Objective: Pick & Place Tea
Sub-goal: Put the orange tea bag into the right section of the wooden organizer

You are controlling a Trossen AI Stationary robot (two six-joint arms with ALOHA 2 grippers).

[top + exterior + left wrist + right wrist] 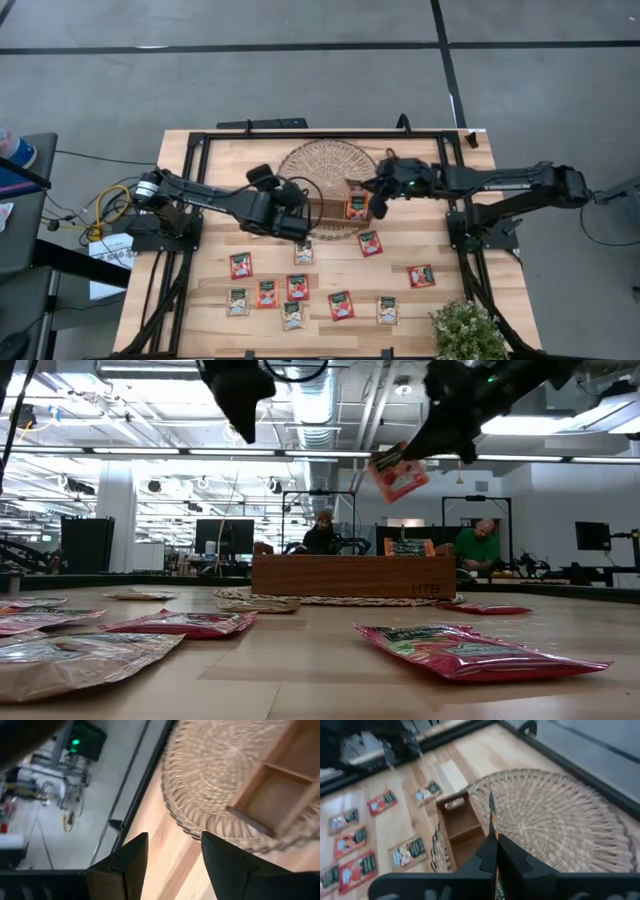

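Wooden table, woven mat at its far edge; your wooden tray sits on the mat's near rim. Right gripper is clamped on a red sachet, held hanging above the tray, likely for release. Left gripper, fingers apart and empty, hovers beside the tray. Most remaining sachets lie scattered in front of the tray.
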